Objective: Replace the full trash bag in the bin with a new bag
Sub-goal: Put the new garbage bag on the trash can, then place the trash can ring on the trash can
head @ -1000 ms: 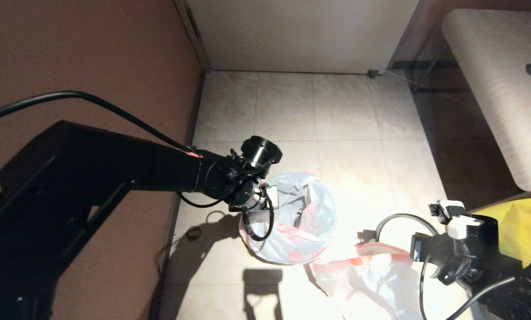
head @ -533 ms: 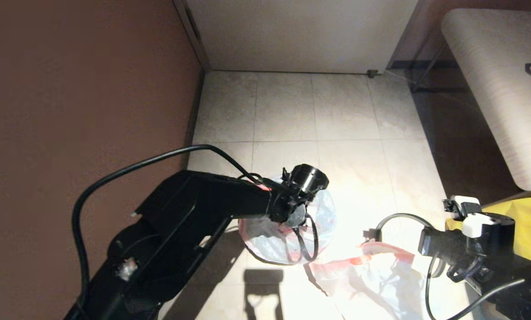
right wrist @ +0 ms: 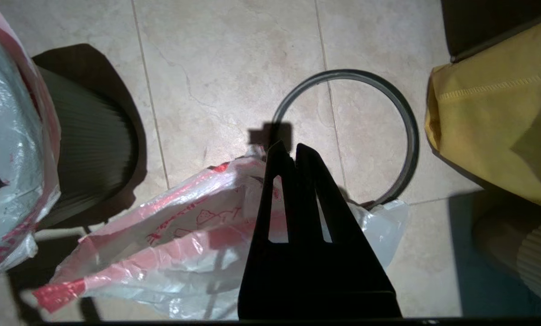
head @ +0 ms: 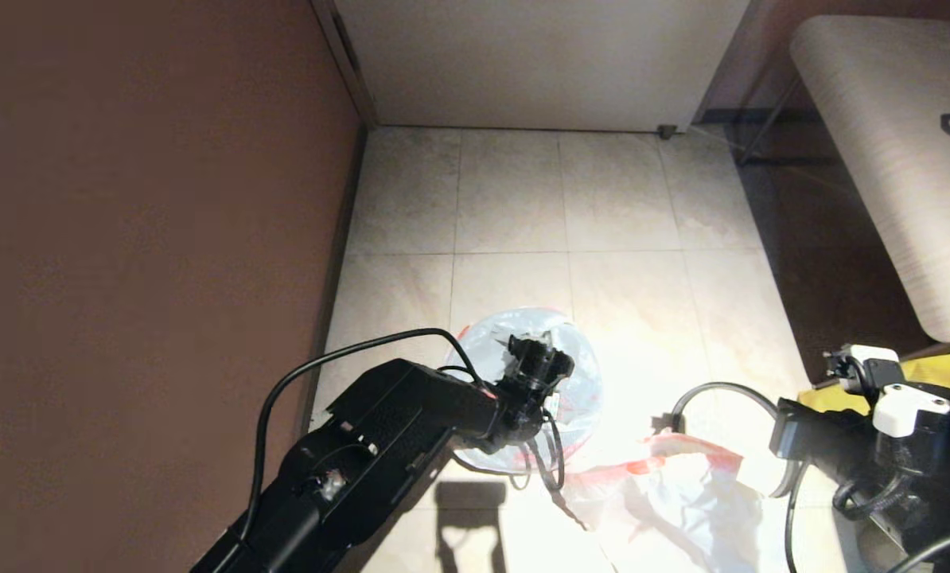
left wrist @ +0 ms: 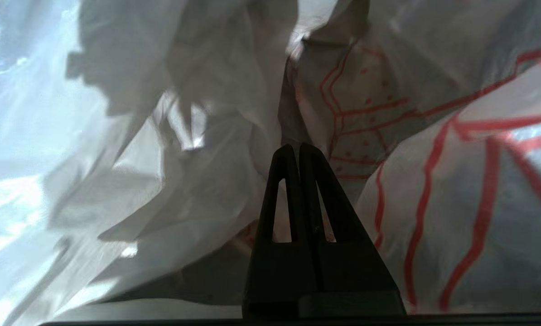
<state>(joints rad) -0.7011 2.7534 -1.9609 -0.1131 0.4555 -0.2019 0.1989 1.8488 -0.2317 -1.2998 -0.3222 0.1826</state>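
The bin [right wrist: 94,140] is a black ribbed pail standing on the tiled floor. A white bag with red print [head: 578,382] is draped over its rim and lines it. My left gripper [left wrist: 293,147] is shut and empty, pushed down inside that bag with crumpled plastic all round it. A second white and red bag [head: 666,501] lies slack on the floor to the right of the bin. My right gripper [right wrist: 288,147] is shut and empty, hovering over that bag's edge. The grey hoop [right wrist: 406,131] lies flat on the tiles beyond it.
A large yellow bag [head: 940,382] stands at the right, beside my right arm [head: 881,446]. A brown wall [head: 149,199] runs along the left. A pale padded bench [head: 905,159] is at the far right, and a light wall closes the far end.
My left arm swung from the bin's left side over its mouth and dropped the gripper into the bag. My right arm drew back slightly toward the lower right.
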